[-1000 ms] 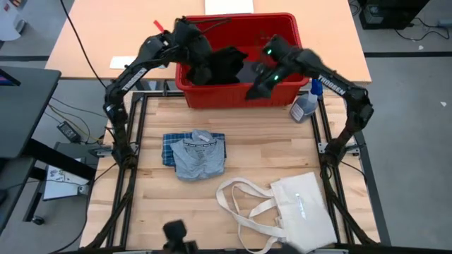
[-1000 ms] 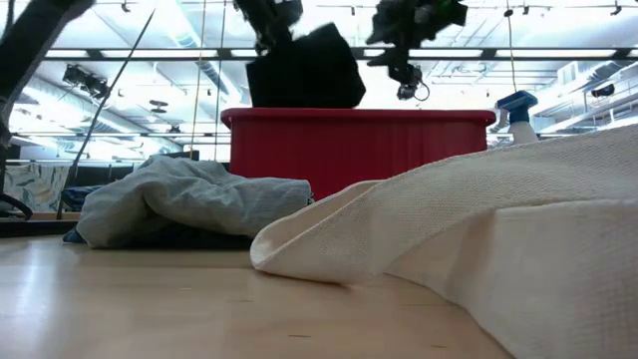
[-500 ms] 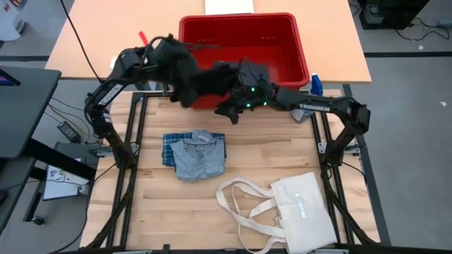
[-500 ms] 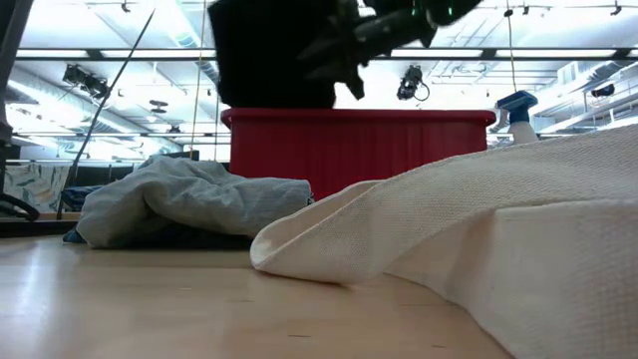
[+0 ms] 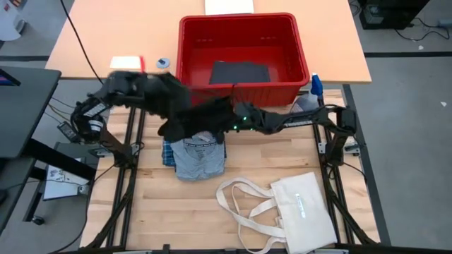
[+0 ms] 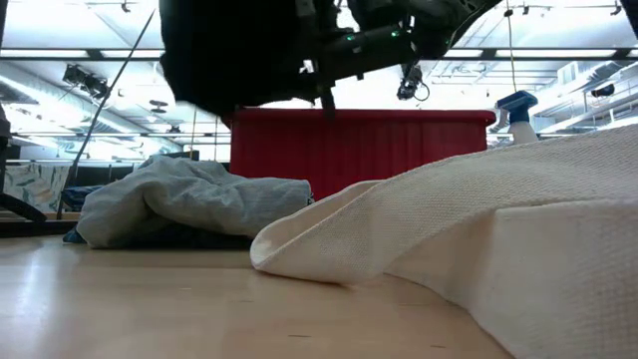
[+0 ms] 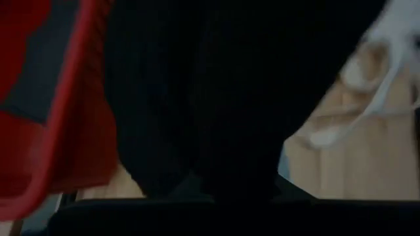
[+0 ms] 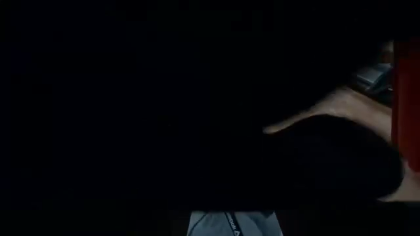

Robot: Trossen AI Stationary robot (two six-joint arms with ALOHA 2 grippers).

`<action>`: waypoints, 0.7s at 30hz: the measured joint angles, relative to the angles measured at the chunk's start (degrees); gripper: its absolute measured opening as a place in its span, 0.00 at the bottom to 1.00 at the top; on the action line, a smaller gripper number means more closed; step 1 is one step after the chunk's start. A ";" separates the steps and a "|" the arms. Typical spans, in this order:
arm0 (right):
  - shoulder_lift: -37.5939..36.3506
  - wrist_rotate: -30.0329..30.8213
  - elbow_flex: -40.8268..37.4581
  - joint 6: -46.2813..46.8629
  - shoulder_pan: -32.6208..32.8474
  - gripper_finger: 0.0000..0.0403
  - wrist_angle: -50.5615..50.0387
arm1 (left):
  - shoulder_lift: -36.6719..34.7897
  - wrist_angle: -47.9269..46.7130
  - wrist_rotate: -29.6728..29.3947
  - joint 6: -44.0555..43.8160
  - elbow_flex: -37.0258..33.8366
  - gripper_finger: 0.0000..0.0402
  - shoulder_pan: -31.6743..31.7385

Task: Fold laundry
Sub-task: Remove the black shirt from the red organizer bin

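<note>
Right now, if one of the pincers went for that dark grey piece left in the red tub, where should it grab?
Pinch the dark grey piece at a near corner, coming straight down: it lies flat on the floor of the red tub, whose walls block a sideways approach.

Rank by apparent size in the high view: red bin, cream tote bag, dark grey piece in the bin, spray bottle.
1. red bin
2. cream tote bag, its body smaller than the bin, long handles aside
3. dark grey piece
4. spray bottle, smallest, partly hidden by the right arm
</note>
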 joint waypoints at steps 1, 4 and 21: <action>0.46 0.90 0.00 0.70 0.57 0.45 -0.27 | -0.20 -0.02 -1.10 0.00 -2.05 0.05 -0.69; 2.05 2.72 -0.06 1.42 2.04 0.45 -0.82 | -2.40 0.29 -2.01 -1.93 -9.90 0.05 -2.21; 2.15 1.56 -0.35 -6.62 0.08 0.45 -12.84 | -16.75 21.30 -12.34 -10.62 -49.71 0.05 -12.47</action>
